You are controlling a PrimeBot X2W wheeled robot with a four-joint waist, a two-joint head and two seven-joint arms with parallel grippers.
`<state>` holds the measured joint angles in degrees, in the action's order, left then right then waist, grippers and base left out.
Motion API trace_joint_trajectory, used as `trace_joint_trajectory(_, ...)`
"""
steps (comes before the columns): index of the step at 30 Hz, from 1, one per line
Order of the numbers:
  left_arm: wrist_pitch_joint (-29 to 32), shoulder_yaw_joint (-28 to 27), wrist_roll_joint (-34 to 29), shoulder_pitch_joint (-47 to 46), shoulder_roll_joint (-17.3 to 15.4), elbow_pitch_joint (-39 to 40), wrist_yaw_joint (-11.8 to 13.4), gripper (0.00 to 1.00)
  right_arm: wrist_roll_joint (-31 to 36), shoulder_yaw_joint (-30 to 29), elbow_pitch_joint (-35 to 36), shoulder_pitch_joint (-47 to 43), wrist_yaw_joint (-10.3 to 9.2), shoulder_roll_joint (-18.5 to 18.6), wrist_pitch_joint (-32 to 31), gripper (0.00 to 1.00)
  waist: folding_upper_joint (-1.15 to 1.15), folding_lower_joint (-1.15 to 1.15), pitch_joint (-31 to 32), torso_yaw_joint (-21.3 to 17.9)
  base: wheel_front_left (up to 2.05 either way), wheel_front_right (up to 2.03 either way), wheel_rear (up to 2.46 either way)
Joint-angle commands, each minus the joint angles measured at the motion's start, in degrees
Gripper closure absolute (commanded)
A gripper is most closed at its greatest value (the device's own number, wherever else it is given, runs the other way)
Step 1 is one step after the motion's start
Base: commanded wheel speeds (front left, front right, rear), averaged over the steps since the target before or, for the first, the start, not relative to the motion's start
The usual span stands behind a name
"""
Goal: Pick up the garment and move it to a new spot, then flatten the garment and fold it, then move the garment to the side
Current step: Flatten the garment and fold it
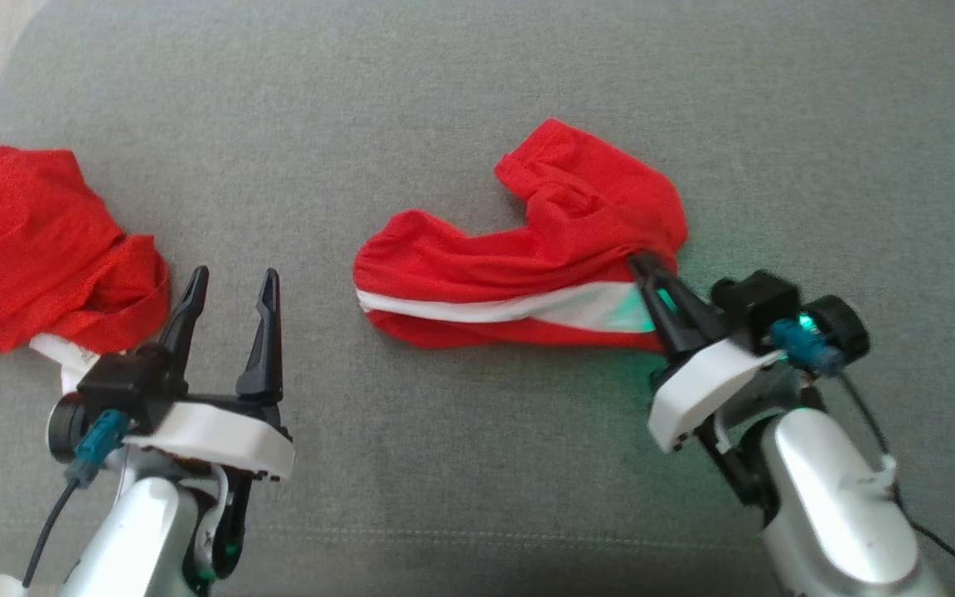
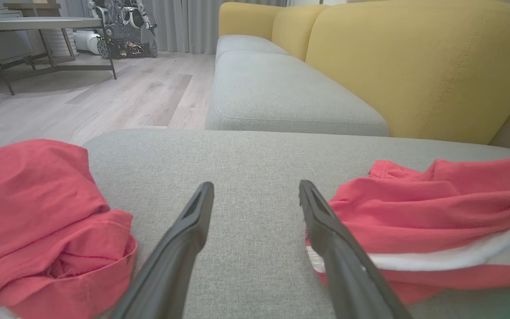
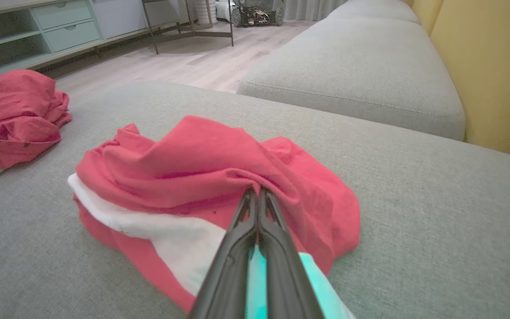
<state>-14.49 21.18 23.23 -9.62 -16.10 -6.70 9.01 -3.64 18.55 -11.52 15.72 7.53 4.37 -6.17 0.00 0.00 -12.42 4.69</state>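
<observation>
The garment (image 1: pixel 527 257), red cloth with a white band, lies crumpled on the grey cushion (image 1: pixel 477 464) right of centre. My right gripper (image 1: pixel 639 264) is shut on a raised fold at its right edge. In the right wrist view the two fingers meet at the pinched red cloth (image 3: pixel 257 191), and the garment (image 3: pixel 184 168) bunches up around them. My left gripper (image 1: pixel 233 282) stands open over bare cushion to the garment's left, touching nothing. In the left wrist view its fingers (image 2: pixel 255 190) are spread wide, with the garment (image 2: pixel 414 212) just right of them.
A second red garment (image 1: pixel 30 249) lies heaped at the cushion's left edge, close to my left gripper. A yellow backrest (image 2: pixel 414 66) rises behind the seat. Another grey cushion (image 3: pixel 352 66) adjoins it, with wooden floor (image 2: pixel 104 97) and a metal-legged table (image 2: pixel 38 26) beyond.
</observation>
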Motion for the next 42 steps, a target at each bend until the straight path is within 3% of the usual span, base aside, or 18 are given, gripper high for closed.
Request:
trace_joint_trajectory(1, -0.5, -2.5, -0.7, -2.5, -0.8, 1.5, -0.2, 0.00, -0.8, 0.0, 2.5, 1.3, -0.04, -0.8, -0.3, 1.00, 0.00, 0.00, -0.4, 0.3, 0.00, 0.00, 0.00)
trace_joint_trajectory(5, -0.5, -2.5, -0.9, -3.3, -0.4, 1.1, -0.9, 0.00, -1.2, -2.9, 1.2, 3.8, -0.04, -0.7, -1.1, 1.00, 0.00, 0.00, -1.7, 1.4, 0.00, 0.00, 0.00)
trace_joint_trajectory(10, -0.5, -2.9, -1.3, -4.0, 0.3, 0.6, -1.6, 0.00, -1.9, -6.0, -5.2, 7.2, -0.04, -0.7, -0.3, 1.00, 0.00, 0.00, -3.1, 2.5, 0.00, 0.00, 0.00)
trace_joint_trajectory(11, -0.5, -3.0, -1.3, -4.1, 0.4, 0.4, -1.7, 0.00, -2.1, -6.3, -6.3, 7.5, -0.04, -0.7, 0.1, 0.66, 0.00, 0.00, -3.2, 2.5, 0.00, 0.00, 0.00)
trace_joint_trajectory(12, -0.5, -3.1, -1.3, -4.1, 0.5, 0.3, -1.9, 0.00, -2.2, -6.5, -7.3, 7.7, -0.04, -0.8, 0.4, 0.00, 0.00, 0.00, -3.3, 2.5, 0.00, 0.00, 0.00)
trace_joint_trajectory(20, -0.5, -4.2, -1.8, -3.4, 1.1, -0.3, -2.3, 0.00, -4.4, -7.5, -8.4, 5.9, -0.04, -1.2, 4.1, 0.00, 0.00, 0.00, -2.5, 0.9, 0.00, 0.00, 0.00)
trace_joint_trajectory(29, -0.5, -5.4, -2.3, -1.9, 0.5, 0.0, -2.1, 0.00, -4.2, -10.1, 1.2, 0.7, -0.04, -1.4, 6.6, 0.00, 0.00, 0.00, 0.1, -0.9, 0.00, 0.00, 0.00)
trace_joint_trajectory(32, -0.5, -5.7, -2.4, -0.6, 0.2, 0.3, -1.7, 0.00, -3.4, -11.6, 6.4, -2.9, -0.04, -1.5, 6.1, 0.00, 0.00, 0.00, 1.9, -1.6, 0.00, 0.00, 0.00)
trace_joint_trajectory(42, 0.4, -4.7, -2.9, 3.1, -0.8, 1.3, -1.1, 0.00, -4.8, -12.7, 13.4, -11.5, -0.04, -1.5, 3.5, 0.00, 0.00, 0.00, 5.2, -2.6, 0.00, 0.00, 0.00)
